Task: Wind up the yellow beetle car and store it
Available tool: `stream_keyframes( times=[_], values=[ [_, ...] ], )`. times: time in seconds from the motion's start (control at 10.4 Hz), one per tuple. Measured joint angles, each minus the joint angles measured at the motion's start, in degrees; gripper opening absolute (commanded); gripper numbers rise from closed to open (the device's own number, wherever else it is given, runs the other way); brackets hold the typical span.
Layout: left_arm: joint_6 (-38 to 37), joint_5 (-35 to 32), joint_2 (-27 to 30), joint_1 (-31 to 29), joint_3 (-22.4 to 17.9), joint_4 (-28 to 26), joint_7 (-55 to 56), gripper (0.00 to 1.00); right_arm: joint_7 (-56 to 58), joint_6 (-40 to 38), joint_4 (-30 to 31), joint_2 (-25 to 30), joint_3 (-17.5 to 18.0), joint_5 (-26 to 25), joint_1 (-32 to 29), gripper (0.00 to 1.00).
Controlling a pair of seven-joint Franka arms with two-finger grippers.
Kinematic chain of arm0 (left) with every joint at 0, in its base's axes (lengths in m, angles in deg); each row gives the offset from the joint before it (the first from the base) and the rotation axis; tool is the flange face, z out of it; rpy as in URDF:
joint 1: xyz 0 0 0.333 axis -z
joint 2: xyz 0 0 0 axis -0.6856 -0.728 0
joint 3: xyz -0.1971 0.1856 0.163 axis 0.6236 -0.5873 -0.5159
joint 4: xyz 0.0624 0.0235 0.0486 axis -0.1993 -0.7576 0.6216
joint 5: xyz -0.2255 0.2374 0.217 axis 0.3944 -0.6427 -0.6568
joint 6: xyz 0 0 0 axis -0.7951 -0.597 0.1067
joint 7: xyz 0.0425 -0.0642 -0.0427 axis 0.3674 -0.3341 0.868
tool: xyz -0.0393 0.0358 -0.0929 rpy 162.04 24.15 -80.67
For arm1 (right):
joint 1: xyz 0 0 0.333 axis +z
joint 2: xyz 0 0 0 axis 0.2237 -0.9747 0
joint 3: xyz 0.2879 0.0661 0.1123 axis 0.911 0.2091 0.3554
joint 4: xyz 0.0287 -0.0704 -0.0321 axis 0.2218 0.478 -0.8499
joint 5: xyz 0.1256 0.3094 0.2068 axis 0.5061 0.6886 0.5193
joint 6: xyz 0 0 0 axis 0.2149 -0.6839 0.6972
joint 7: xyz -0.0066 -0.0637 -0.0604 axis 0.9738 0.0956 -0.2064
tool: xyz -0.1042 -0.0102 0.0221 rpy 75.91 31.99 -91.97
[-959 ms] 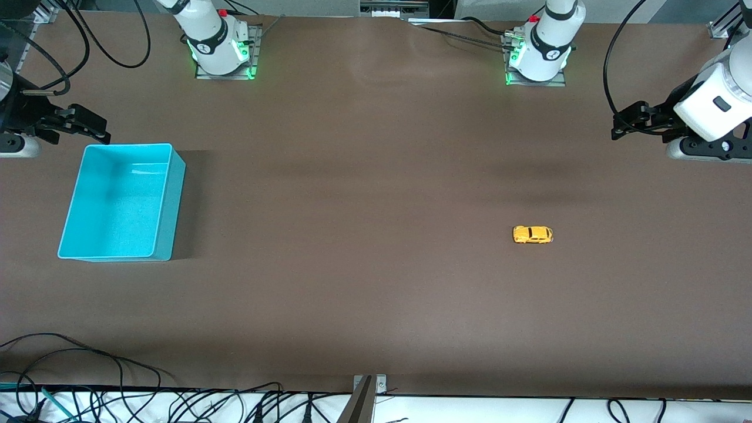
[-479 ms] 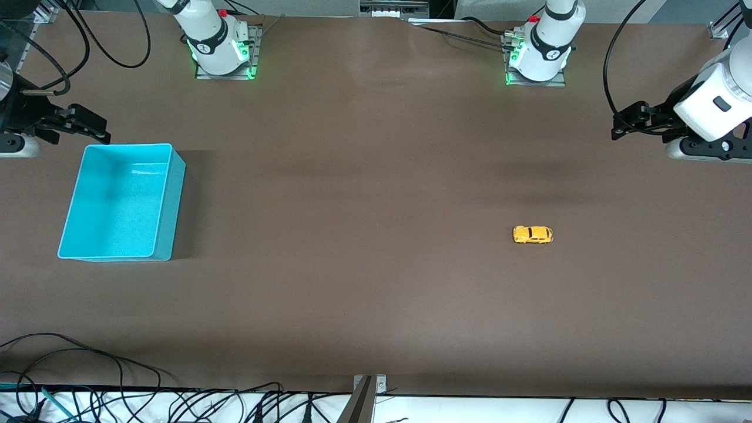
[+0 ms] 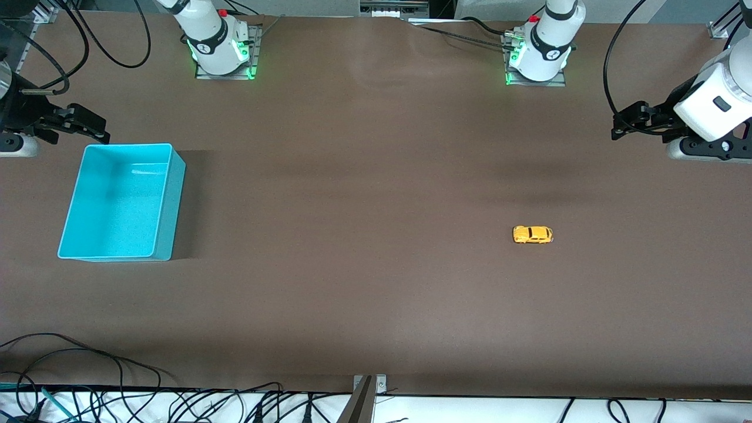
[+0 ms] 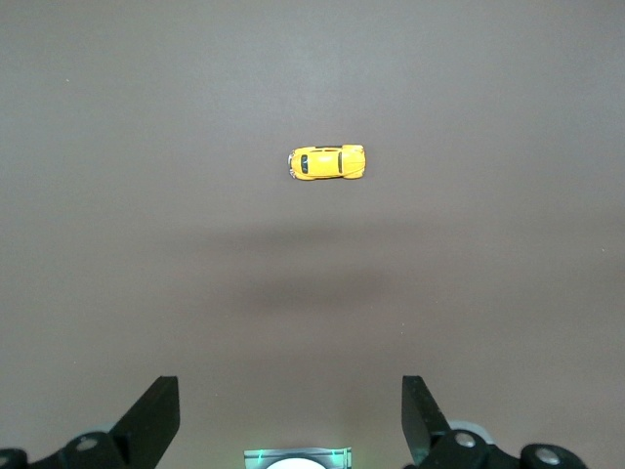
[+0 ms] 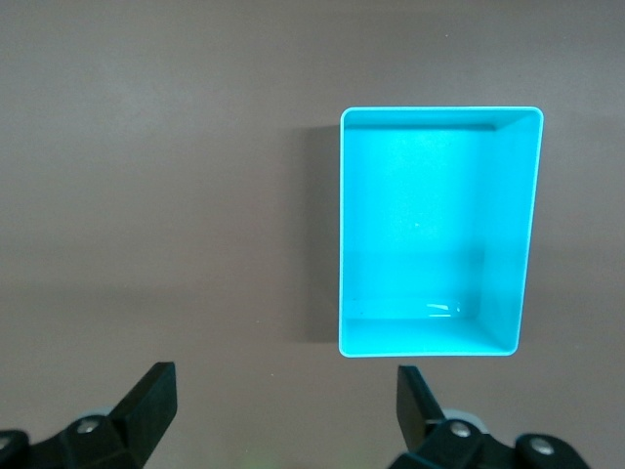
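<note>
The yellow beetle car (image 3: 533, 234) stands on its wheels on the brown table toward the left arm's end; it also shows in the left wrist view (image 4: 327, 162). The turquoise bin (image 3: 167, 194) stands empty toward the right arm's end and shows in the right wrist view (image 5: 527, 225). My left gripper (image 3: 631, 120) hangs high over the table at the left arm's end, open and empty (image 4: 290, 415), well away from the car. My right gripper (image 3: 82, 124) hangs over the table just past the bin's edge, open and empty (image 5: 285, 403).
Both arm bases (image 3: 220, 47) (image 3: 540, 53) stand along the table's edge farthest from the front camera. Loose cables (image 3: 117, 393) lie off the table's near edge. A metal bracket (image 3: 367, 390) sits at the middle of that edge.
</note>
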Motion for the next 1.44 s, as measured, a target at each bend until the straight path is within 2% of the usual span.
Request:
stream_keyframes(
  times=[1.25, 1.44],
  values=[
    [-1.2, 0.0, -0.1, 0.1, 0.2, 0.0, -0.3, 1.00, 0.0, -0.1, 0.1, -0.9, 0.0, -0.5, 0.1, 1.00],
    [-3.3, 0.0, -0.7, 0.2, 0.4, 0.0, -6.2, 1.00, 0.0, -0.1, 0.1, -0.9, 0.0, -0.5, 0.1, 1.00]
  ],
)
